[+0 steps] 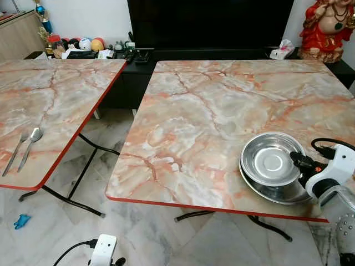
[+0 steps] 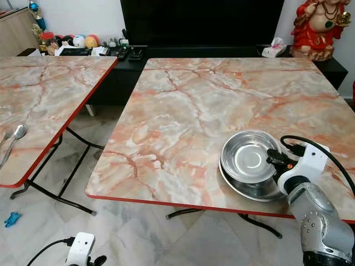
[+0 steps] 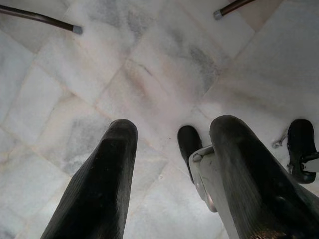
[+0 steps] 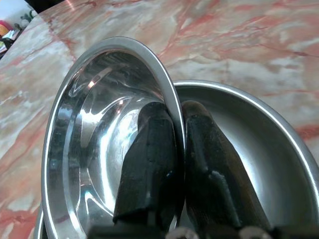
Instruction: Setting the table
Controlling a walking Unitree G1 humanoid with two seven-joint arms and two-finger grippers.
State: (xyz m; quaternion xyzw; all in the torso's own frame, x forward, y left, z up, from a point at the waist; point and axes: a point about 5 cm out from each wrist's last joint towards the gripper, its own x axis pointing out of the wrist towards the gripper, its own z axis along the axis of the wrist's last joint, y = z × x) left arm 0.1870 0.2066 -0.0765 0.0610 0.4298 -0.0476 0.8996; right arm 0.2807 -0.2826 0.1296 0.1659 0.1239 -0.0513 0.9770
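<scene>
Two steel bowls sit near the front right edge of the right marble table (image 1: pixel 211 111). The upper bowl (image 1: pixel 270 159) is tilted inside the lower bowl (image 1: pixel 266 192). My right gripper (image 1: pixel 298 162) is shut on the upper bowl's rim (image 4: pixel 172 107), one finger inside and one outside. On the left table (image 1: pixel 61 94) a fork (image 1: pixel 16 151) and a spoon (image 1: pixel 31 144) lie side by side near the front edge. My left gripper (image 3: pixel 172 169) hangs low over the floor, open and holding nothing.
A gap of marble floor (image 1: pixel 111 166) with black table legs separates the two tables. A dark TV cabinet (image 1: pixel 138 61) with small items and a red statue (image 1: pixel 327 27) stand behind. A blue scrap (image 1: pixel 21 221) lies on the floor.
</scene>
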